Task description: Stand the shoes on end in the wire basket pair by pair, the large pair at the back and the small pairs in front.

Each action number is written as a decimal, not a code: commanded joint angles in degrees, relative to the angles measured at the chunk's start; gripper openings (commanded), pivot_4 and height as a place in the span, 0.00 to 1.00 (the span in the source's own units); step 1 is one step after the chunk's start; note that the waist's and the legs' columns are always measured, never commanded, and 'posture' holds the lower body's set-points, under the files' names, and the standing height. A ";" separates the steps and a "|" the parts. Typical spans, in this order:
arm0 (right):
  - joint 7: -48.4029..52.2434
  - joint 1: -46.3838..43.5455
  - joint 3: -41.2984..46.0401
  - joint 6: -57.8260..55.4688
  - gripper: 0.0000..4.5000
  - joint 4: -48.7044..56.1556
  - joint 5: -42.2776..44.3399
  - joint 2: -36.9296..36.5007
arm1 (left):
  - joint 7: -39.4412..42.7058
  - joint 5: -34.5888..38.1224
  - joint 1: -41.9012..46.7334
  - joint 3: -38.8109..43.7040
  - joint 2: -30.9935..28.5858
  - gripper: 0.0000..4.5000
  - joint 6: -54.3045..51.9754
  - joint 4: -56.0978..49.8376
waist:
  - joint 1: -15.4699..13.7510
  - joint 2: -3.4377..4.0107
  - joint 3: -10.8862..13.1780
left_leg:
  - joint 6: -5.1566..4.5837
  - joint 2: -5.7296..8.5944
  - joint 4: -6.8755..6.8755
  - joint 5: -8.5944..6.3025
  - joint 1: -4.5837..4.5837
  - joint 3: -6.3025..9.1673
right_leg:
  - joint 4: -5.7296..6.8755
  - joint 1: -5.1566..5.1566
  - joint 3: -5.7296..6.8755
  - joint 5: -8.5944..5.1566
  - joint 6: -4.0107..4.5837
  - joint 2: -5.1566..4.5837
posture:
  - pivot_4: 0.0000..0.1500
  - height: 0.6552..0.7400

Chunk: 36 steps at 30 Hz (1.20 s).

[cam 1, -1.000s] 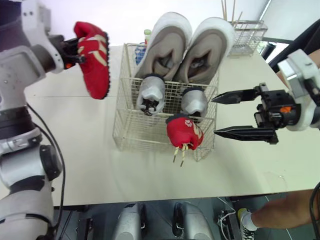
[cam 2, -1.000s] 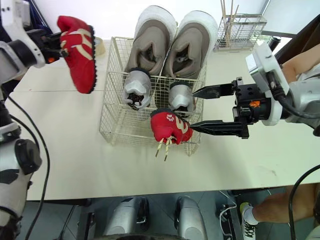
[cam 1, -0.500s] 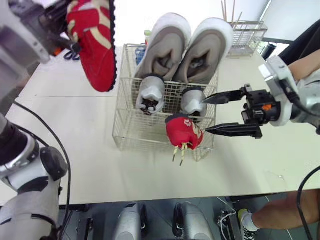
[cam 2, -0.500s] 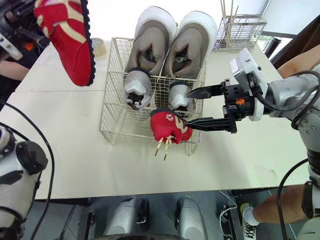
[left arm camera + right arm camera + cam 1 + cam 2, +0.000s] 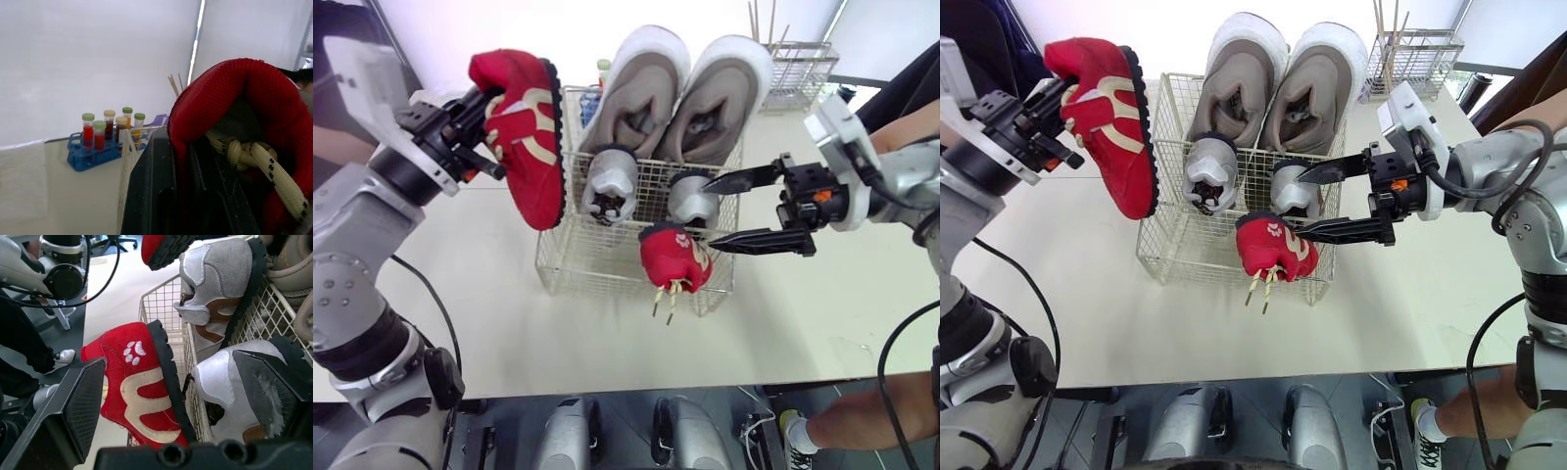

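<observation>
Red fabric, cream stripes, paw print on the side: one small red shoe (image 5: 674, 257) sits at the front right corner of the wire basket (image 5: 570, 266), its cream laces dangling down the front wire; we cannot tell whether it is seated inside or lodged on the rim. We log the basket as standing on a pale table (image 5: 460, 294). Just right of this shoe we find the right gripper (image 5: 713, 213), jaws spread wide and holding nothing, lower finger close by the red shoe, upper finger close by a silver shoe; contact cannot be judged. In the middle row we count two small silver shoes, left (image 5: 609, 183) and right (image 5: 693, 199), standing on end side by side inside the basket. Left of the basket and above the table, the left gripper (image 5: 480, 122) is clenched on the second red shoe (image 5: 527, 137), held in the air heel up and toe down, black sole turned toward the basket; the left wrist view shows one finger (image 5: 156, 196) outside the collar and one inside, beside the knotted lace. At the back of the basket we note the large grey-beige pair, left (image 5: 636, 93) and right (image 5: 720, 88), on end with heels uppermost. Farthest, we list a small wire rack (image 5: 796, 69) holding thin sticks, and a blue rack of capped tubes (image 5: 93, 146).
</observation>
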<state>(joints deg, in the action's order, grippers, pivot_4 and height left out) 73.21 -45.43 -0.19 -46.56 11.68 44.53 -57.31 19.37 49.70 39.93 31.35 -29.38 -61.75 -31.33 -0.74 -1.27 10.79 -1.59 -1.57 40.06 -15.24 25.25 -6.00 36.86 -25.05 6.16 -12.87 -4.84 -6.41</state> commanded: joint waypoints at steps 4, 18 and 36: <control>0.22 -1.16 1.81 0.23 1.00 0.57 -0.50 -0.15 | -0.13 2.68 -4.16 -3.82 0.45 0.01 6.24 -5.37 | 0.00 0.00 0.00 | 0.00 -0.02 -0.01 0.00 0.00 0.00 | 0.01 -0.01 0.00 0.00 0.00 0.01 | 1.00 1.00; -1.12 -0.39 2.80 -0.54 1.00 2.15 0.01 -0.30 | -4.51 -8.53 -14.60 -15.00 3.58 0.01 22.25 -11.21 | -0.13 0.02 -0.01 | -0.05 0.00 -0.01 -0.03 -0.02 0.00 | -0.03 0.04 0.00 0.00 0.01 0.00 | 1.00 1.00; -0.73 -1.99 2.96 -2.39 1.00 2.44 -0.21 -1.76 | -5.47 -38.30 -37.82 -30.24 10.39 0.01 55.88 -11.58 | -0.05 0.35 -0.18 | -0.54 -0.03 -0.03 -0.32 -0.10 0.00 | -0.28 0.18 0.07 0.02 0.06 -0.04 | 1.00 1.00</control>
<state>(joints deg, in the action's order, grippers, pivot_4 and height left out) 72.18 -45.64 0.72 -48.73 13.30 43.98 -57.53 14.06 14.07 3.32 2.35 -19.55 -9.15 -43.37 -0.80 -0.92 10.61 -2.14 -1.60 40.02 -15.57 25.15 -6.00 36.54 -24.86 6.24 -12.84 -4.75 -6.45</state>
